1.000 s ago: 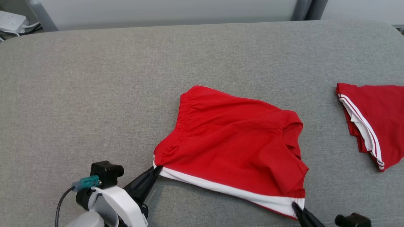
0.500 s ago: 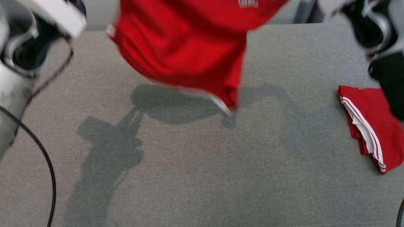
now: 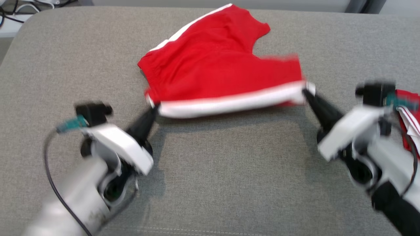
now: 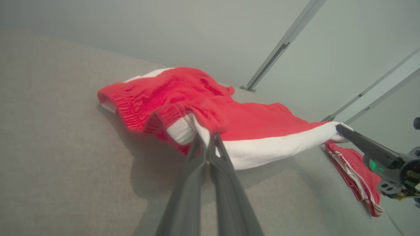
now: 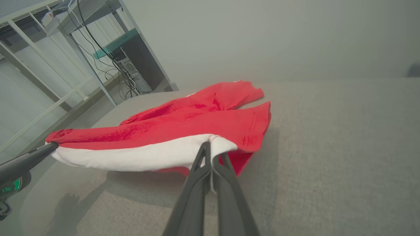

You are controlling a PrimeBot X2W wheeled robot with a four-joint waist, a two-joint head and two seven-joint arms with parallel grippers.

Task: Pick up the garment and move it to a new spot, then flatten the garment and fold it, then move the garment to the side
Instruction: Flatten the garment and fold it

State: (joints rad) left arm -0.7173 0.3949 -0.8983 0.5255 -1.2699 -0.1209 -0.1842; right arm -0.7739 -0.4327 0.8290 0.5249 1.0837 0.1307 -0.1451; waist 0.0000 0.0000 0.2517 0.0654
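Note:
The garment point(image 3: 220, 65) is a pair of red shorts with a white side band, spread over the far middle of the grey cushion. My left gripper point(image 3: 154, 109) is shut on the band's left corner, near the waistband point(image 4: 144, 111). My right gripper point(image 3: 306, 93) is shut on the band's right corner, at the leg hem. The white band point(image 3: 229, 101) is stretched between them well above the fabric surface. In the left wrist view the garment point(image 4: 229, 114) hangs from my closed gripper point(image 4: 206, 139). In the right wrist view my gripper point(image 5: 211, 149) pinches the white edge point(image 5: 141, 157).
A second red garment point(image 3: 408, 111), folded, with white stripes, lies at the right edge behind my right arm; it also shows in the left wrist view point(image 4: 354, 173). The grey cushion point(image 3: 229, 170) stretches bare in front of me. Cables and shelving point(image 5: 98, 59) stand beyond the left end.
The garment was swung up high in front of the camera and now comes down on the far side of the cushion, band toward me. Both grippers kept their hold. The camera also shifted.

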